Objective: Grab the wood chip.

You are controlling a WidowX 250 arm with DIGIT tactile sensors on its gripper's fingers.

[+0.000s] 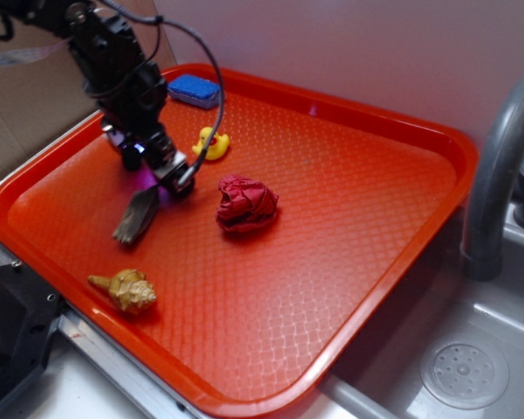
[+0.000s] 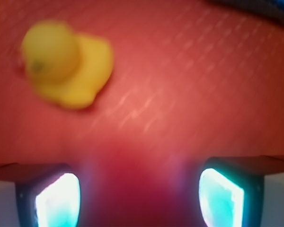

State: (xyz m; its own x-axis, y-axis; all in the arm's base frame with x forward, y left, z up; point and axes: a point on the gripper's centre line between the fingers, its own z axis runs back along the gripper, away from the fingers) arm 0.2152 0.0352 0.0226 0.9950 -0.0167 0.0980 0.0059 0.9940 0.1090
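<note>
On the red, diamond-embossed plastic tray (image 1: pixel 349 227), the wood chip (image 1: pixel 137 215) lies left of the crumpled red paper ball (image 1: pixel 246 204): a thin, flat, grey-brown sliver with rough grain. The gripper (image 1: pixel 160 171) hangs at the chip's upper end, touching or just above it, fingers (image 2: pixel 57 201) spread apart with bare tray between them in the wrist view. That blurred view shows the smooth yellow rubber duck (image 2: pixel 66 64); only the exterior view shows the knobbly tan seashell (image 1: pixel 127 290).
</note>
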